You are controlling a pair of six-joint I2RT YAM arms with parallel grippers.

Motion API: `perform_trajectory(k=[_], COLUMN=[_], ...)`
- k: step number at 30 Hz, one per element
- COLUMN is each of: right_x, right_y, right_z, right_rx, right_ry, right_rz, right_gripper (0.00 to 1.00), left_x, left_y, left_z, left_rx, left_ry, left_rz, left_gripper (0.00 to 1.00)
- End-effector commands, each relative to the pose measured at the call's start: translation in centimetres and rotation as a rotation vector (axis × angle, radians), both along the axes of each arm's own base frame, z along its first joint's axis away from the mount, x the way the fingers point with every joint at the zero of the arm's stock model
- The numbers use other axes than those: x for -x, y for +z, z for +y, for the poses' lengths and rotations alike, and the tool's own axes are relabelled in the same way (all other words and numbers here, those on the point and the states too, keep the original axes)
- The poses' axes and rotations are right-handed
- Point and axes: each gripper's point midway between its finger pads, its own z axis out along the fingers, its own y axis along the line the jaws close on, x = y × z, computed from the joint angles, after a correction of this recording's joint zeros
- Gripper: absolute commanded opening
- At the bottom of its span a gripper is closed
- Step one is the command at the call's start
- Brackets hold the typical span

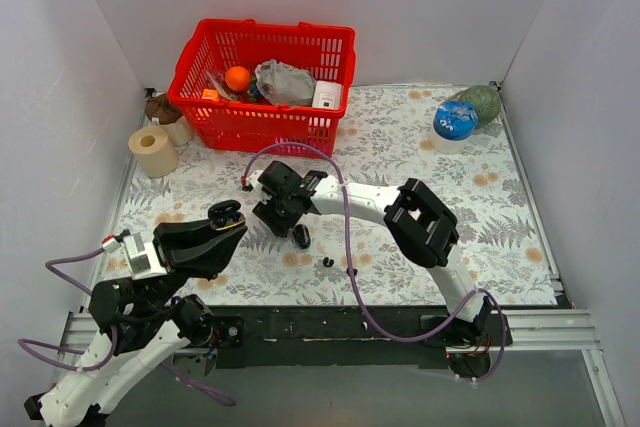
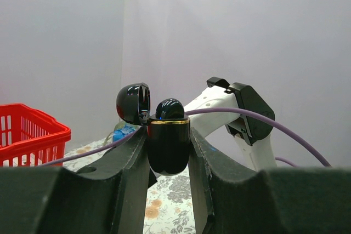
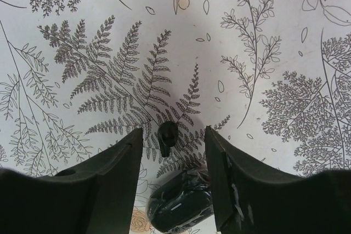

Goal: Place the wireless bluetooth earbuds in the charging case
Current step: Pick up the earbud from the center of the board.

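Our right pincer (image 3: 173, 130) stands open astride one earbud (image 3: 167, 138) on the fern-printed bench (image 3: 263, 53). Our left pincer (image 2: 168, 133) clamps the charging case (image 2: 168, 153), and white walls (image 1: 400, 7) surround us.

Left gripper (image 1: 229, 224) holds charging case (image 1: 224, 212); right gripper (image 1: 272, 219) low over table (image 1: 480, 207); tiny earbud (image 1: 328, 262) lying nearby.

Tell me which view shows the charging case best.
Left wrist: the charging case fills the centre, clamped in the left gripper, lid open. The top view shows it only as a small dark shape; the right wrist view misses it.
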Motion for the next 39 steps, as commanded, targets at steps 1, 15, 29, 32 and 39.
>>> perform_trajectory(k=[1, 15, 29, 32, 39], right_x=[0.0, 1.1, -2.1, -2.6, -0.5], right_y=[0.5, -1.3, 10.1, 16.7, 28.8], right_z=[1.3, 0.6, -1.2, -2.5, -6.9], right_rx=[-0.028, 0.002, -0.252, -0.403, -0.668], right_ry=[0.027, 0.024, -0.156, -0.202, -0.228], right_rz=[-0.021, 0.005, -0.140, -0.212, -0.370], right_gripper=[0.54, 0.38, 0.02, 0.01, 0.01], left_x=[0.6, 0.6, 0.7, 0.5, -1.0], left_y=[1.0, 0.6, 1.3, 1.6, 2.1], left_z=[0.8, 0.8, 1.1, 0.8, -0.7], left_rx=[0.031, 0.031, 0.043, 0.042, 0.034], left_ry=[-0.001, -0.006, 0.001, 0.007, 0.017], left_rz=[-0.011, 0.008, -0.006, -0.020, -0.044], left_gripper=[0.00, 0.00, 0.00, 0.00, 0.00])
